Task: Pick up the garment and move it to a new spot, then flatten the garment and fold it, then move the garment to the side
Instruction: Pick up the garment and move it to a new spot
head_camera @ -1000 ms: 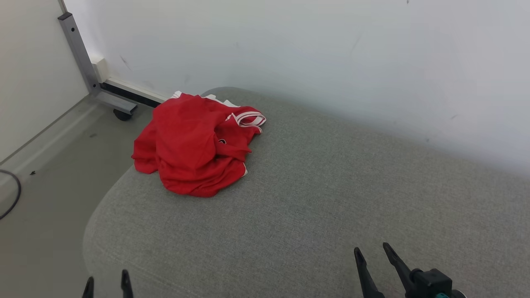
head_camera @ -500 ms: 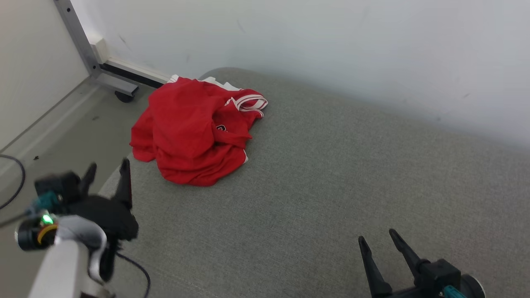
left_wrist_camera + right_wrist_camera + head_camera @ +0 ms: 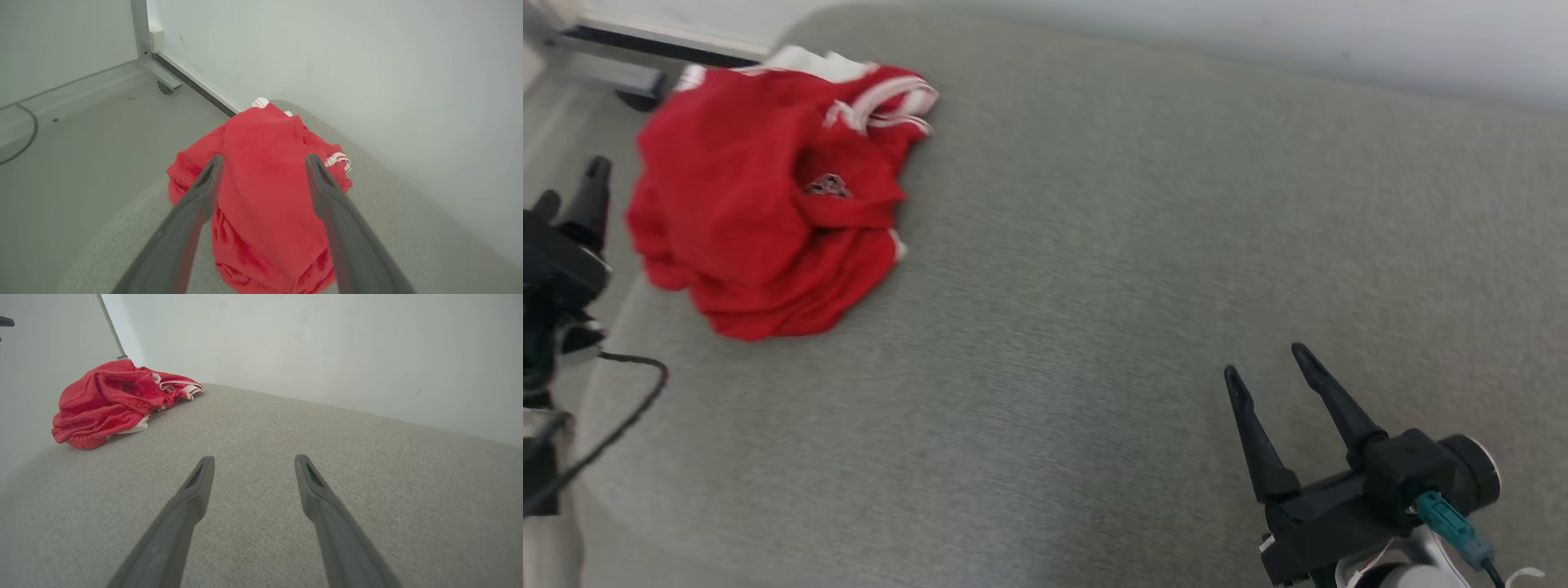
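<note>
Left gripper (image 3: 572, 186) first: in the head view it stands at the left edge of the grey cushion (image 3: 1094, 245), fingers pointing up and apart with nothing between them, just beside the crumpled red garment (image 3: 760, 212). The garment lies bunched at the cushion's far left corner, near the wall. I judge my left arm is set there to make the first pick. My right gripper (image 3: 1266, 363) sits at the lower right, well apart from the cloth, fingers spread and empty, I think so the middle of the cushion is free as the new spot. Along my left wrist, the two fingers frame the red heap, wide enough to straddle a fold and not touching it as far as I can tell; the arm aims forward and down at it. Along my right wrist, the parted fingers point across bare cushion, with the garment off at the upper left.
</note>
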`<state>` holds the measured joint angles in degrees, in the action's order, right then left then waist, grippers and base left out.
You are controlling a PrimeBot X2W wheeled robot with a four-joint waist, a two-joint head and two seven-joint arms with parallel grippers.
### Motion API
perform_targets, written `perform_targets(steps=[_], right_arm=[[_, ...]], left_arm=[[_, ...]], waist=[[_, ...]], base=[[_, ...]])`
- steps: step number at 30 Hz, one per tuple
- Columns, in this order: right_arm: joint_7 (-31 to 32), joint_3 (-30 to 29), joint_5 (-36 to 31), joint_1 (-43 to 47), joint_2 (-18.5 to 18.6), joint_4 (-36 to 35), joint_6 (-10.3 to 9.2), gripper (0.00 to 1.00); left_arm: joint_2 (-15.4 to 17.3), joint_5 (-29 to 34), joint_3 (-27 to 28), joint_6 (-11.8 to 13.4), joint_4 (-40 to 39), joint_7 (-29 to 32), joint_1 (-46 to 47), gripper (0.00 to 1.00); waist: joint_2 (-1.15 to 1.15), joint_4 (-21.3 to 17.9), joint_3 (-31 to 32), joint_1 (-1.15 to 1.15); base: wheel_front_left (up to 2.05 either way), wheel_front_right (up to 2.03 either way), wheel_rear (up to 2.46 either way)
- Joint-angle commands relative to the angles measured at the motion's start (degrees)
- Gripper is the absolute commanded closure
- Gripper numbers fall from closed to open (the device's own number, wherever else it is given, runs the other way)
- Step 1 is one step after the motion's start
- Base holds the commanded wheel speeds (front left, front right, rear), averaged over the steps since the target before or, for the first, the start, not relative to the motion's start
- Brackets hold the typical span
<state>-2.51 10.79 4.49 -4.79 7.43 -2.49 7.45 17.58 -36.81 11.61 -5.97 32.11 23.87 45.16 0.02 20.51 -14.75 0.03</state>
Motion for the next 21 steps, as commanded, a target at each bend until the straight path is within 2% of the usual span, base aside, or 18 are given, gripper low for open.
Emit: perform_targets(steps=[1, 5, 10, 17, 18, 19, 20, 21], right_arm=[[-0.1, 0.2, -0.2, -1.2, -0.1, -0.6, 0.07, 0.00], [-0.7, 0.0, -0.1, -1.8, -0.6, -1.1, 0.07, 0.00], [-1.6, -0.4, 0.2, -2.3, -1.0, -0.5, 0.07, 0.00], [-2.6, 0.8, 0.7, -3.6, -2.0, 0.9, 0.07, 0.00], [-2.7, 1.0, 0.8, -3.8, -2.0, 1.2, 0.07, 0.00], [-2.7, 1.0, 0.8, -3.8, -2.0, 1.2, 0.07, 0.00], [-3.0, 1.0, 1.0, -4.0, -2.0, 1.5, 0.06, 0.00], [-3.2, 1.0, 1.0, -4.0, -2.0, 1.8, 0.06, 0.00]], left_arm=[[0.8, -1.7, 1.1, 0.8, -0.2, 2.2, 1.6, 0.00], [2.6, -3.9, 2.4, 3.5, -1.6, 8.5, 1.6, 0.00], [2.9, -5.4, 1.8, 7.1, -5.3, 18.1, -0.1, 0.00], [4.2, -3.5, 0.8, 11.6, -11.4, 23.7, -4.3, 0.00], [4.5, -3.1, 0.6, 12.1, -12.1, 24.3, -4.8, 0.11], [4.5, -3.1, 0.6, 12.1, -12.1, 24.3, -4.8, 0.11], [4.7, -2.9, 0.5, 12.5, -12.8, 24.9, -5.2, 0.84], [4.8, -2.9, 0.5, 12.9, -13.5, 25.4, -5.6, 1.00]], waist=[[-0.02, -9.8, -9.8, -0.03], [-0.02, -11.8, -11.8, -0.03], [-0.02, -12.7, -12.9, -0.03], [-0.02, -13.8, -13.5, -0.03], [-0.02, -14.0, -13.4, -0.03], [-0.02, -14.0, -13.4, -0.03], [-0.02, -14.1, -13.2, -0.03], [-0.02, -14.2, -13.0, -0.03]], base=[[0.00, 0.00, 0.00], [0.00, 0.00, 0.00], [0.00, 0.00, 0.00], [0.00, 0.00, 0.00], [0.00, 0.00, 0.00], [0.00, 0.00, 0.00], [0.00, 0.00, 0.00], [0.00, 0.00, 0.00]])
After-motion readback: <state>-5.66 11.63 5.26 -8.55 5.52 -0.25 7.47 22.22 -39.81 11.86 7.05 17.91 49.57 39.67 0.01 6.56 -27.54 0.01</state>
